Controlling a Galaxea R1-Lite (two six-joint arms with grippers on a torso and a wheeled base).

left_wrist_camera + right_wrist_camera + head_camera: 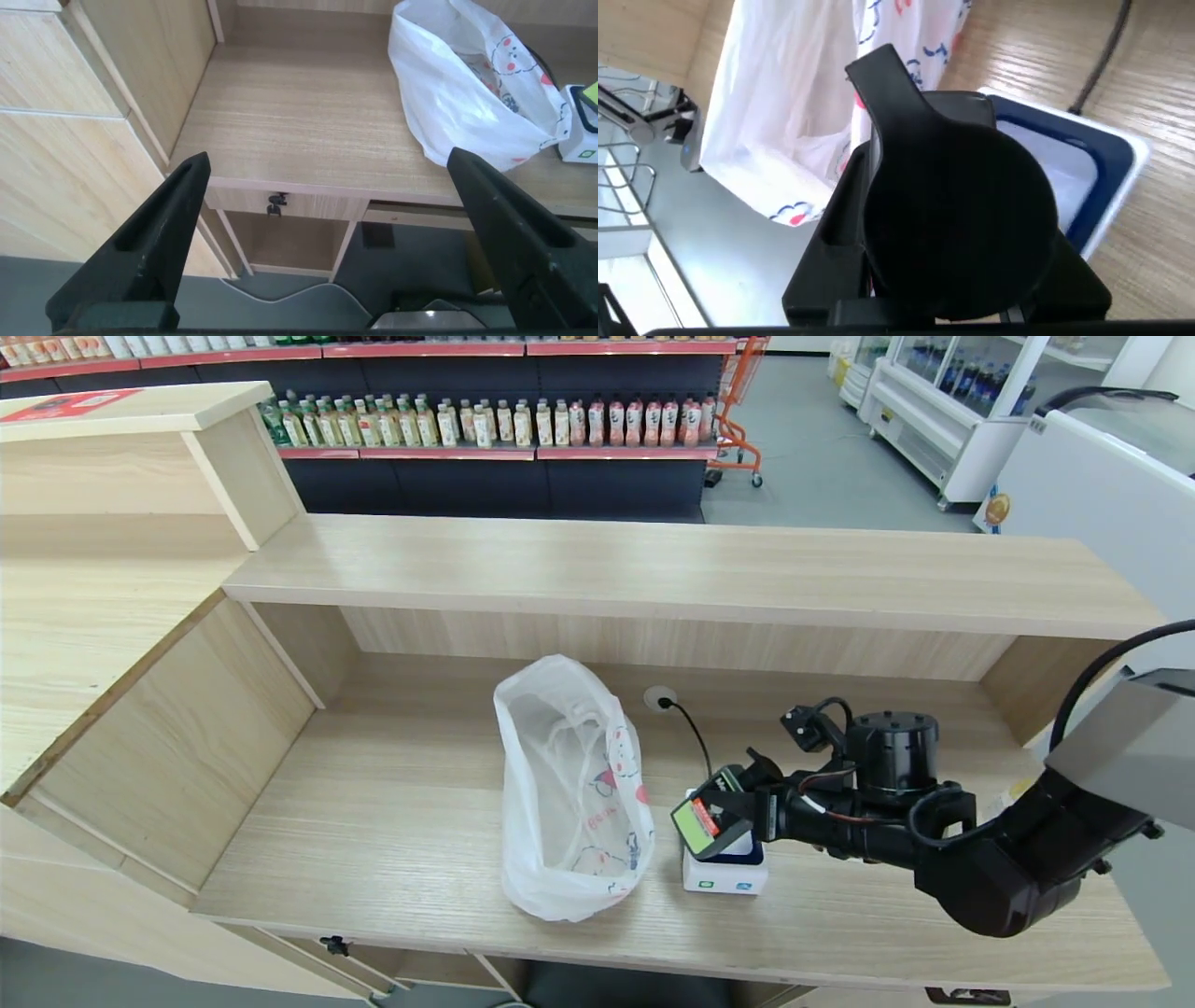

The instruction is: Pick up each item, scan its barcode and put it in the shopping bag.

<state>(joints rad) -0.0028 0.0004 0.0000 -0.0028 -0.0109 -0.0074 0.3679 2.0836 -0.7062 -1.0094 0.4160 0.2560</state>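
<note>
Now the right gripper (726,803) clamps the green packet (698,823) just above the scanner (726,875), with the bag (569,793) just past its fingertips. The left gripper (327,238) hangs spread wide, short of the counter's (299,121) front edge.

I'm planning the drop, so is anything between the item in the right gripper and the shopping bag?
Nothing visible does. The right gripper holds the green item above the scanner; the shopping bag stands just to its left, mouth open upward.
</note>
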